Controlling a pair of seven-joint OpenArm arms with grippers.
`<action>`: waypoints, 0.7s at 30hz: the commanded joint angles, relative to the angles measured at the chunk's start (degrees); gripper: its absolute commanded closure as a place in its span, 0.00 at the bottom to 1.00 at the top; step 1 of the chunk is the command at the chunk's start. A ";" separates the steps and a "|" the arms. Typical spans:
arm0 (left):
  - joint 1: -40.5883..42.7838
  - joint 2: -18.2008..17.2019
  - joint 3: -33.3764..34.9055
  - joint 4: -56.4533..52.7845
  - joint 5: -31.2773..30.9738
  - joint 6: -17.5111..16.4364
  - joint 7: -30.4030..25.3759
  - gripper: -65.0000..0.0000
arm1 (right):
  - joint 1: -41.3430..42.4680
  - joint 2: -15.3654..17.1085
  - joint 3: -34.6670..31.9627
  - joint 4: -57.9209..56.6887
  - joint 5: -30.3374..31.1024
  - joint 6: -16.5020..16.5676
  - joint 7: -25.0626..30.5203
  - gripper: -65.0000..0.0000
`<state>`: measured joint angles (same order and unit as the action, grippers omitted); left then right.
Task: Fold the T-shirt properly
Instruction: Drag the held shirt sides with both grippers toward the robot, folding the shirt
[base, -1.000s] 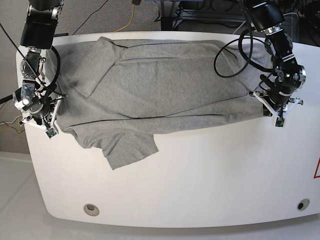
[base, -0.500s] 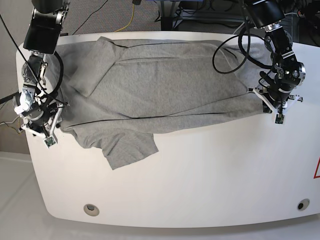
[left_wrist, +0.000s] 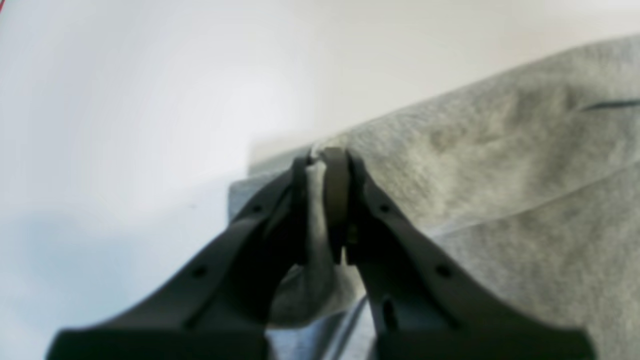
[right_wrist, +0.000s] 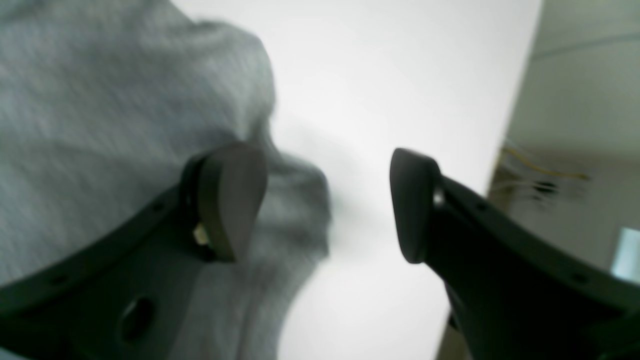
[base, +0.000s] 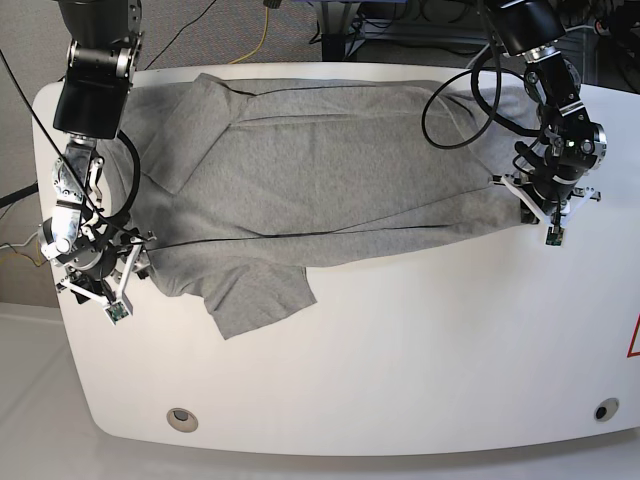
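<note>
The shirt (base: 320, 190) is spread across the far table (base: 400, 360). Its right edge is pinched tight by the left gripper (left_wrist: 324, 165), anchoring the fold; the right gripper (right_wrist: 327, 200) is gaping, empty, beside the left edge.

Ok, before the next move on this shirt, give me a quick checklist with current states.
1. Left gripper shut on the shirt edge: ok, fabric pinched between the jaws.
2. Right gripper open: ok, jaws wide, nothing between them.
3. Right gripper clear of the cloth: cannot tell, one finger overlaps the shirt in the blurred wrist view.
4. Shirt fully on the table: ok in the base view.
5. Shirt flat: not ok, one sleeve sticks out below the folded body.
6. Fold finished: not ok.
</note>
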<state>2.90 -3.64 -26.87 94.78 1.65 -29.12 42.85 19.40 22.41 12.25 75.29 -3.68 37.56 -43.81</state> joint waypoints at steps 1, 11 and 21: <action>-0.83 -0.36 -0.07 1.26 -0.38 0.25 -1.14 0.99 | 2.18 0.57 0.19 -2.45 0.21 -0.07 2.54 0.39; -0.21 -0.36 -0.07 1.17 -0.38 0.25 -1.14 0.99 | 4.56 -1.10 -0.07 -9.40 0.21 -0.24 5.61 0.33; -0.30 -0.36 0.02 1.17 -0.38 0.25 -1.14 0.99 | 7.90 -2.41 -0.07 -16.52 0.21 -0.33 9.13 0.29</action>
<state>3.33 -3.42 -26.83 94.78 1.67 -29.02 42.83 25.26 19.57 11.94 59.57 -3.79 37.47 -36.62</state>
